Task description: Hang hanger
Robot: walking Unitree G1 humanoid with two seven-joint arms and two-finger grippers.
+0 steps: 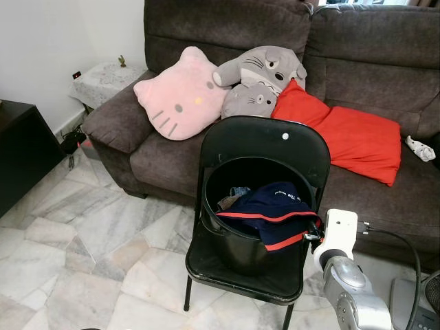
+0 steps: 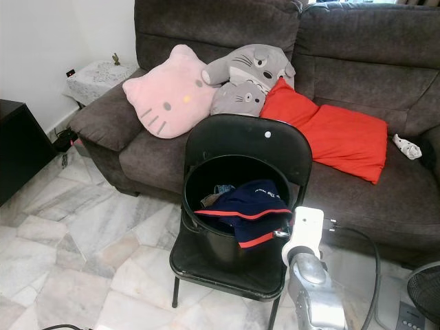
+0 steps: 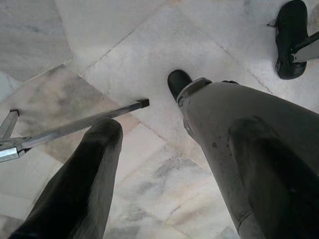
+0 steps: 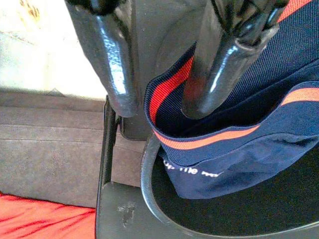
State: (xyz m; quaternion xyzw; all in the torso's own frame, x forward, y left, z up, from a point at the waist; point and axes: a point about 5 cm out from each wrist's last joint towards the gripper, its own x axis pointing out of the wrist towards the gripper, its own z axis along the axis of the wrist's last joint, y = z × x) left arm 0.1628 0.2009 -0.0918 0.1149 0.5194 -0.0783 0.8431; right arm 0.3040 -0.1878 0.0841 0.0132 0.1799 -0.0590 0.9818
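a black folding chair (image 1: 265, 148) stands before a brown sofa (image 1: 385, 62), carrying a black bucket (image 1: 240, 244). a navy garment with red trim (image 1: 275, 210) drapes over the bucket's rim at about 4 o'clock. the right tool (image 4: 159, 107) is at that rim, fingers spread, one finger (image 4: 212, 74) pressed against the garment and the other outside it; not clenched. the left tool (image 3: 174, 164) hangs over the marble floor (image 3: 149, 45), fingers apart, grasping nothing. a pink cat cushion (image 1: 180, 96), grey plush cushions (image 1: 258, 79) and red cushions (image 1: 344, 130) lie on the sofa.
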